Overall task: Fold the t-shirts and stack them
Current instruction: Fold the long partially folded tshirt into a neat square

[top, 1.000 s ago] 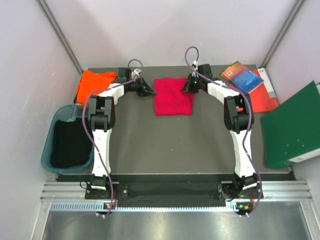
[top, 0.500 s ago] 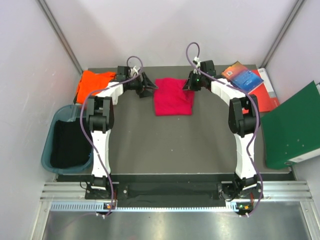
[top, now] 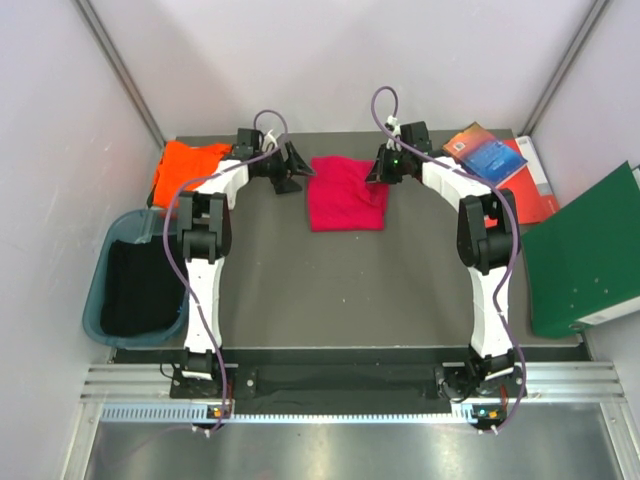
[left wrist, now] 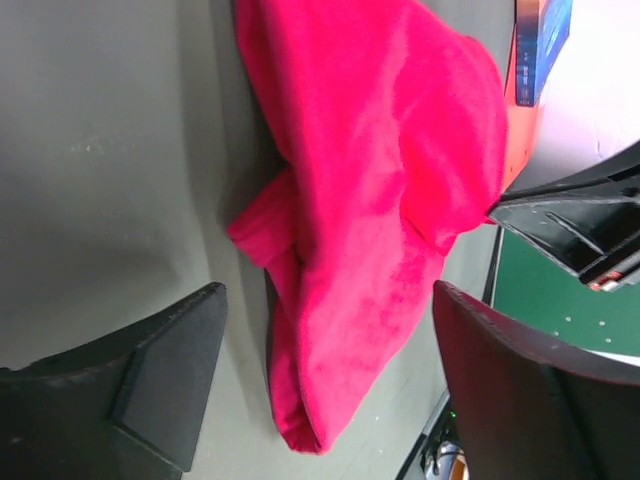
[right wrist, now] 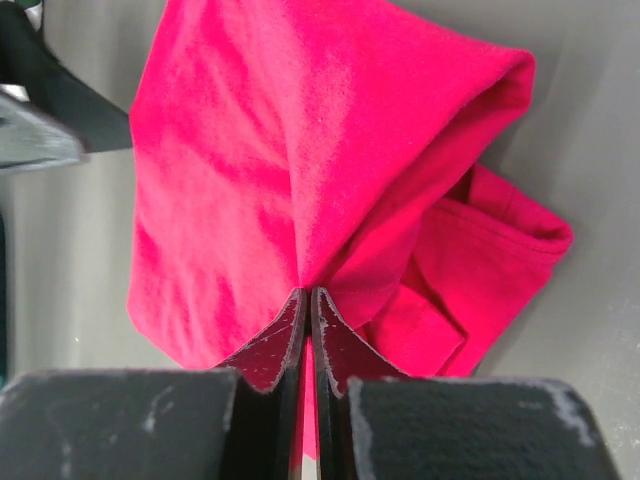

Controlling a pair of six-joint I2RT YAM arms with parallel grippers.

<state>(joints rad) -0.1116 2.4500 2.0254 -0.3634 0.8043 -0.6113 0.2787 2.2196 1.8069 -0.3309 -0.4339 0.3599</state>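
At the far middle of the table [top: 340, 300], a red shirt [top: 346, 193] is pinched by the right gripper [top: 378, 170], while the left gripper [top: 297, 170] is held released beside it.

To the right of the table a green binder [top: 585, 255] is seen, and to the left a blue-grey bin [top: 98, 290] with dark cloth in it. The red shirt is laid loosely folded and bunched at one side. An orange shirt [top: 185, 168] is heaped at the far left corner, well apart from the red one. Books [top: 490, 155], blue over red, are stacked at the far right corner. From the right wrist, the two fingers [right wrist: 270, 345] are seen pressed together on a raised fold of red cloth. From the left wrist, the fingers [left wrist: 175, 370] are seen spread wide, with the shirt's edge lying ahead between them.
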